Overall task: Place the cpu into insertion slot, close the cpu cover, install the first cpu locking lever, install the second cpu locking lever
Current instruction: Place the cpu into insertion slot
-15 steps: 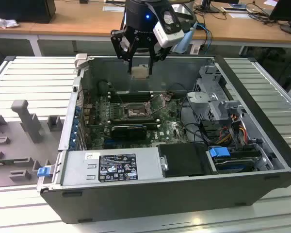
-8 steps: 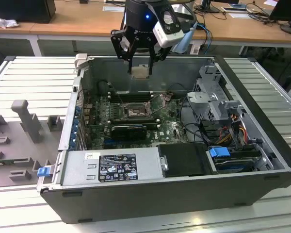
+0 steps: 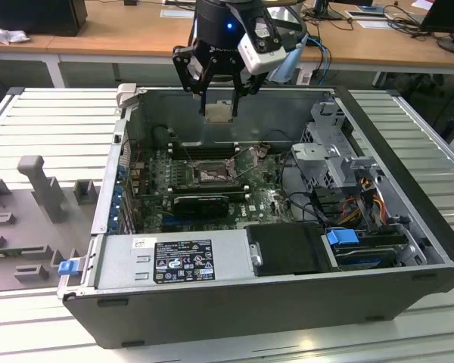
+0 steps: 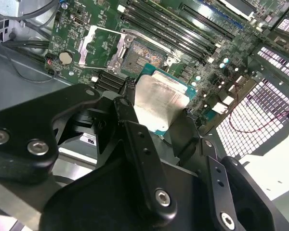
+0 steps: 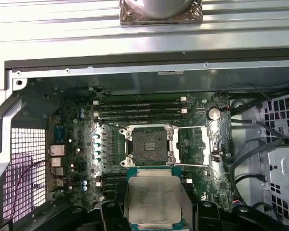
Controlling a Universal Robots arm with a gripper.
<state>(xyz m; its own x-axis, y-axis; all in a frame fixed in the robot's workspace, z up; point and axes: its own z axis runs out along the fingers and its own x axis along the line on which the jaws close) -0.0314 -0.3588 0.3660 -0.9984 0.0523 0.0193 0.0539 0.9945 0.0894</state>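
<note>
Exterior view: my gripper hung at upper centre of the frame, fingers closed on the cpu, above the open computer case. The insertion slot lay below on the motherboard, well apart. Second wrist view: the chip sat pinched by opposite edges; I judged it light, stiff and fragile underneath. First wrist view: the slot stood empty, the cpu cover swung open beside it.

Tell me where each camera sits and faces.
Exterior view: off the arm, looking down into the open computer case; the gripper holds the cpu above it.
First wrist view: on the arm, facing down at the insertion slot; the gripper clasps the cpu.
Second wrist view: on the arm, slanting past the gripper's links.
Wrist views share cpu and insertion slot.
</note>
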